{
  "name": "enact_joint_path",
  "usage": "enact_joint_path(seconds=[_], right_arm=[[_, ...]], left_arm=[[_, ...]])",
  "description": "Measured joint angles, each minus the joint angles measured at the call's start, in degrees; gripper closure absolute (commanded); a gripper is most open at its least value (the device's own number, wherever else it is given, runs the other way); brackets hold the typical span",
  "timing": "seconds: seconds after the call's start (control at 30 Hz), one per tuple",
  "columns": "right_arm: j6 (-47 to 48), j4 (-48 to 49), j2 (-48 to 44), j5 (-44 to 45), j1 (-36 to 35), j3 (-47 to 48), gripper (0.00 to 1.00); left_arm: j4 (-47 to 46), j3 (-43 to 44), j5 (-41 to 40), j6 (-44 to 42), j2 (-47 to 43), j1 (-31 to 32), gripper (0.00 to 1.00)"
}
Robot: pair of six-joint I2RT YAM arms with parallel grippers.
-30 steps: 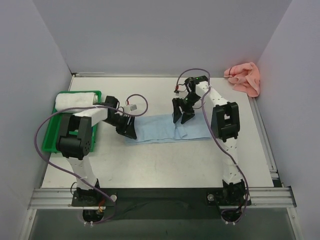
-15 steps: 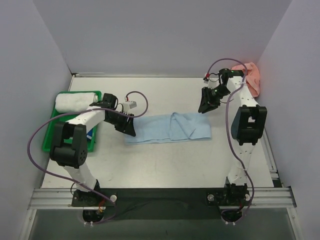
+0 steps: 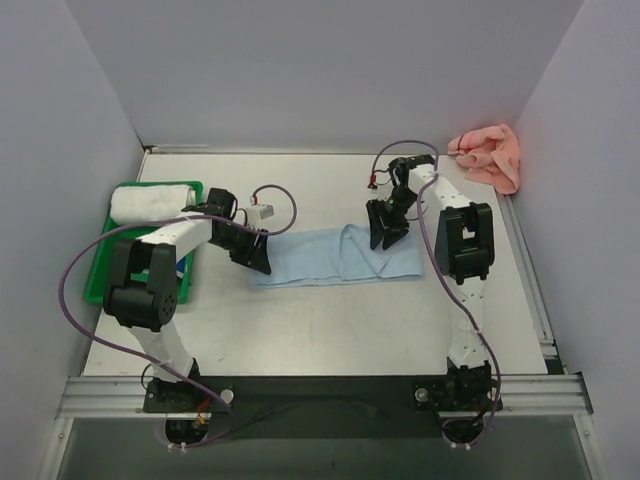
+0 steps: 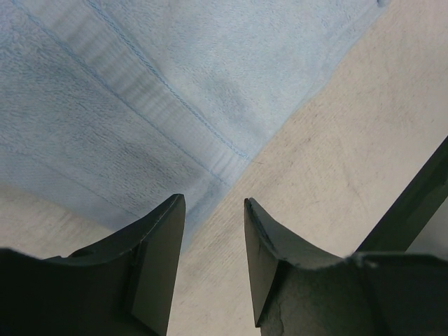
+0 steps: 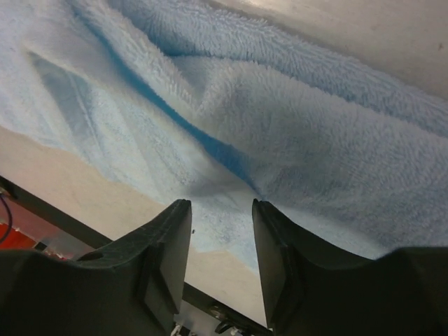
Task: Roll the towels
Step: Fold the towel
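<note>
Left gripper point(image 4: 213, 210) spread, pinching nothing; blue towel point(image 4: 105, 105) corner just ahead, likely about to grab end for rolling. Right gripper point(image 5: 221, 210) spread, fold point(image 5: 210, 91) just below, probably to flatten it.

- I see a pale, bare surface point(image 3: 320, 320), walled on three sides.
- A light blue towel point(image 3: 330, 258) lies across its middle as a long strip, flat on the left, with a raised fold right of centre.
- A green tray point(image 3: 92, 292) sits at the left edge.
- A salmon pink towel point(image 3: 488, 156) is bunched in the far right corner, against the wall.
</note>
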State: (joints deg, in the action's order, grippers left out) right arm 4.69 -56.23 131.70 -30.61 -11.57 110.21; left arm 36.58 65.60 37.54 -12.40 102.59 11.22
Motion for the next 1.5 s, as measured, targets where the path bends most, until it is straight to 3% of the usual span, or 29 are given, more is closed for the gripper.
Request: enact_joint_path(seconds=[0.1,0.4,0.9,1.03,1.07,1.1,1.17,1.37,1.5], right_arm=[[-0.42,0.28,1.16,2.23,-1.25,-0.22,0.5],[-1.05,0.63,1.33,2.97,-2.03,-2.03,0.52],[-3.63,-0.15,1.05,-16.94,-4.61,-1.97,0.54],[-3.58,-0.31,2.25,-21.84,-7.1,1.27,0.63],[-3.45,-0.26,2.27,-22.32,-7.54,1.51,0.67],[-3.3,-0.28,2.14,-22.45,-8.02,1.57,0.78],[-3.13,0.28,1.22,-21.09,-8.7,1.16,0.85],[-2.84,5.51,-9.4,-7.23,-5.16,-6.43,1.0],[-1.68,7.78,-12.28,3.26,-2.89,-6.49,1.0]], left_arm=[[-0.04,0.0,-0.02,0.0,0.04,0.0,0.5],[-0.24,0.0,-0.26,0.02,2.51,0.0,0.5],[-0.42,0.0,-0.26,0.39,3.39,0.0,0.51],[-0.44,0.0,-0.22,0.68,3.41,0.0,0.51],[-0.44,0.0,-0.2,0.74,3.39,0.0,0.51],[-0.44,0.0,-0.2,0.76,3.41,0.0,0.51],[-0.44,0.0,-0.2,0.76,3.41,0.0,0.51],[-0.44,0.15,-0.17,0.74,3.39,0.0,0.51],[-0.42,0.28,-0.17,0.76,3.43,0.0,0.51]])
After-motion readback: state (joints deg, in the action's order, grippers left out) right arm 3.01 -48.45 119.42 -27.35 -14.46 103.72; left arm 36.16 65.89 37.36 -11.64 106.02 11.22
